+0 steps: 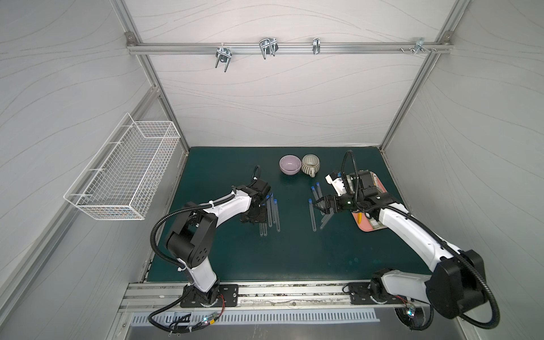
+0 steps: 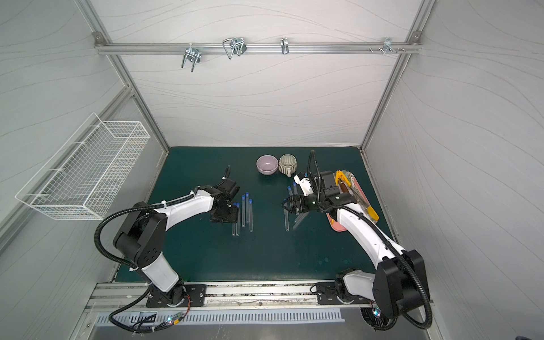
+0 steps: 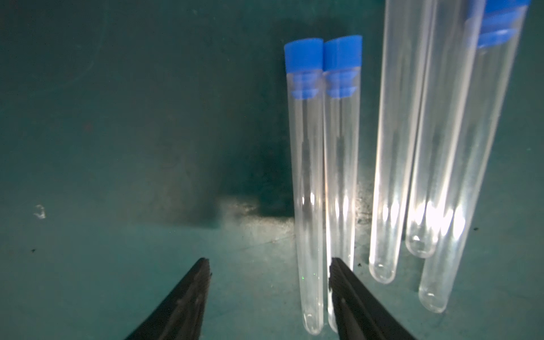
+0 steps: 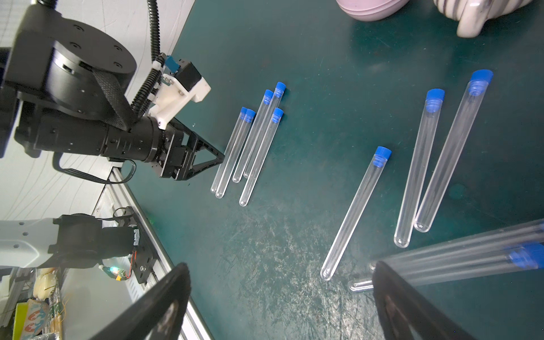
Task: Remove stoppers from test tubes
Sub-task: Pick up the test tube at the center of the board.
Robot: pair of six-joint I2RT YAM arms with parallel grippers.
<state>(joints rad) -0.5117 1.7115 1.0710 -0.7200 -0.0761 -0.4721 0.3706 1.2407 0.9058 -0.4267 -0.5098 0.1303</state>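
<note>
Ten test tubes [image 4: 354, 212] lay flat on the green worktop [image 4: 323, 88] in two loose groups of five, with blue stoppers [image 3: 303, 59] plugging every mouth I could see. My left end effector [image 3: 270, 273] stood open, low over one pair's rounded ends and gripping nothing. My right end effector [image 4: 281, 268] gaped wide and empty beside the other group. I judged the tubes light, stiff, slick, prone to rolling and perhaps brittle, so best held mid-barrel while the stopper's wide head is pulled. No writing was legible.
</note>
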